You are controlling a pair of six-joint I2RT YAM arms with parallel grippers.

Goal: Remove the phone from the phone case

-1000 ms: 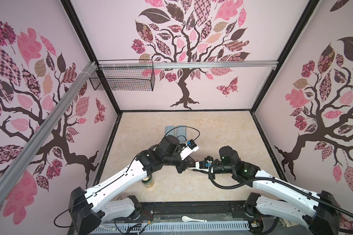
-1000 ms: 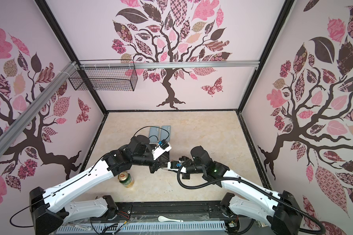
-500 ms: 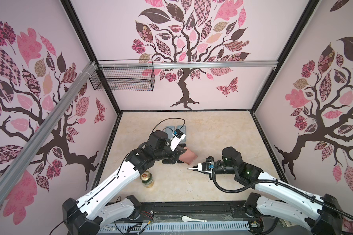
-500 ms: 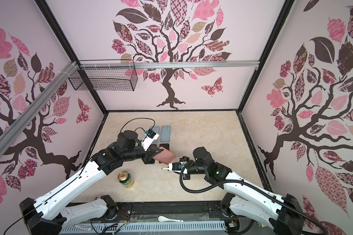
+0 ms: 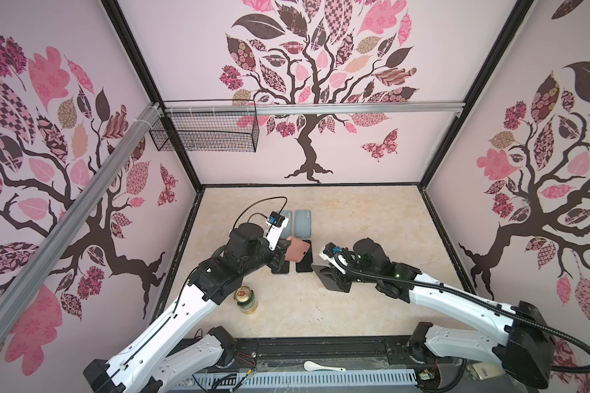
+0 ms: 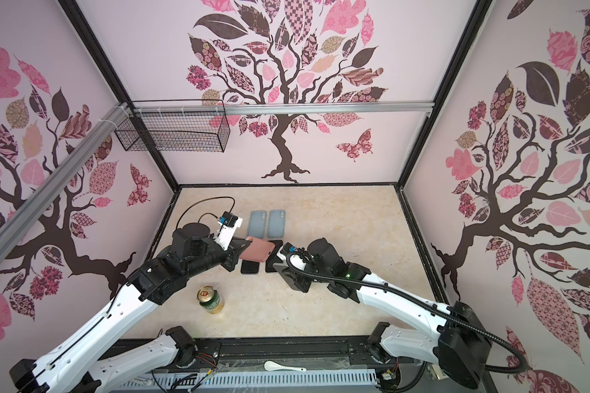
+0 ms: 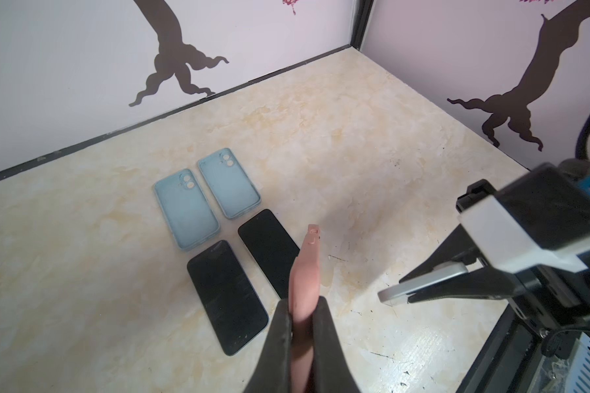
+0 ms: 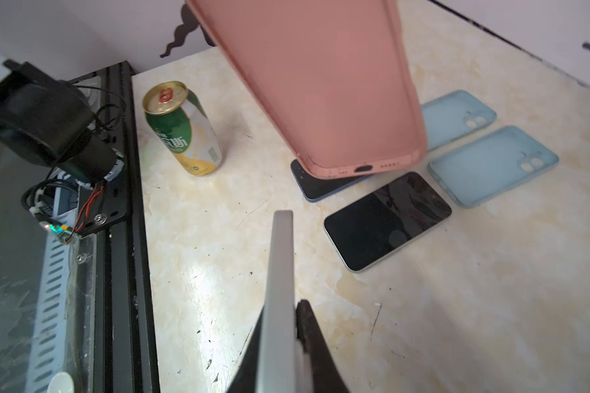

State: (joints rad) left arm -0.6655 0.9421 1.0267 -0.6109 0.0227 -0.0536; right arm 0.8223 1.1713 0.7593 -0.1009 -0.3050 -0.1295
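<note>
Matte pink case (image 5: 297, 249), now farther from the slim silver-edged phone (image 8: 280, 265).

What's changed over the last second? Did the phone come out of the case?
Yes. The left gripper pulled the pink case off toward the back left and now holds it above the two black phones. The right gripper kept the silver phone, roughly where it was. The blue cases and can are unmoved.

green can (image 8: 183, 131), Chinese characters, not fully legible
</note>
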